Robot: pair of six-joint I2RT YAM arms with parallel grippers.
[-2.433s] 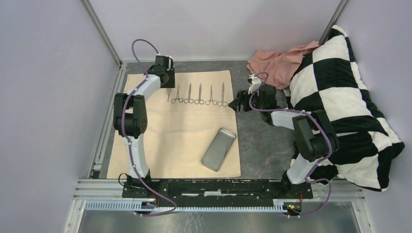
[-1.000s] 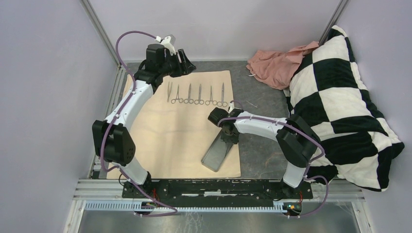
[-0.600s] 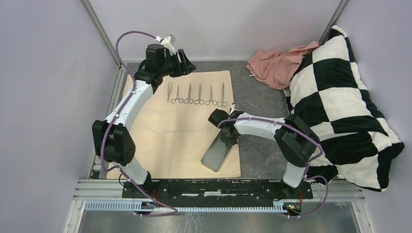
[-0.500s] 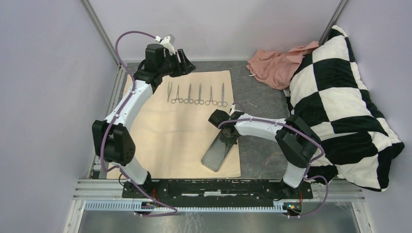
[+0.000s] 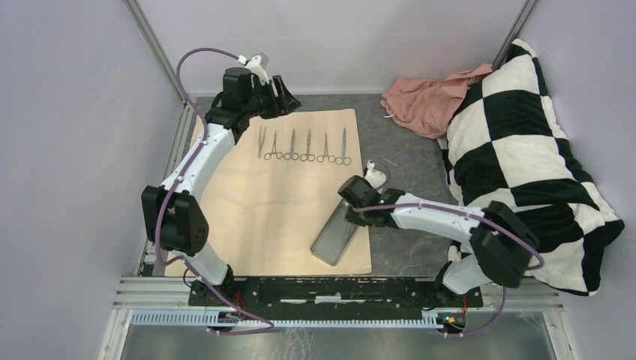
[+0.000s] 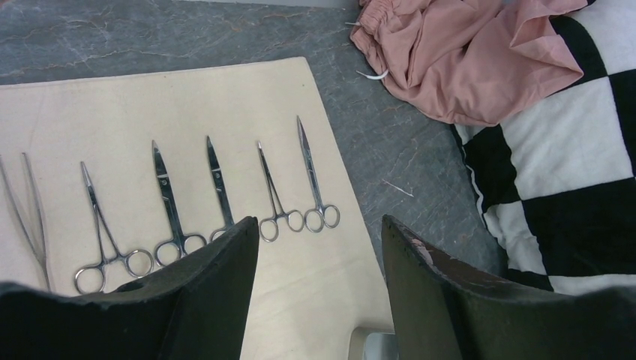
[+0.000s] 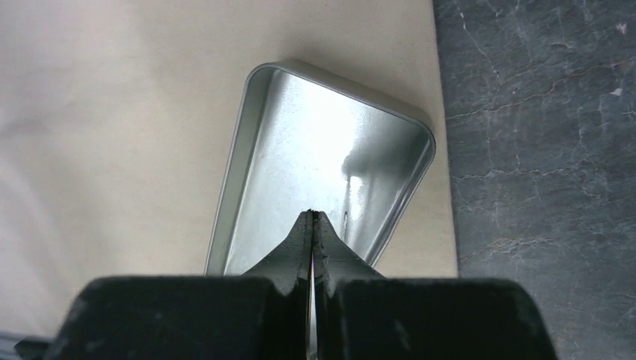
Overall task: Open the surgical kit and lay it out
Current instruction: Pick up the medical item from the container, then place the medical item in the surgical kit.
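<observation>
Surgical kit lies opened on the desk, its cloth spread flat. Your left hand, jaws apart and holding nothing, hangs over the far corner, with the row of instruments just ahead of and below it. Your right hand has its fingers pressed together on nothing, tips over the tray, which sits askew beneath them at the cloth's edge. Whether they touch it, I cannot tell. Push down there and the tray may tip or skid onto bare desk, dragging the cloth and upsetting the row. No label or writing is readable.
</observation>
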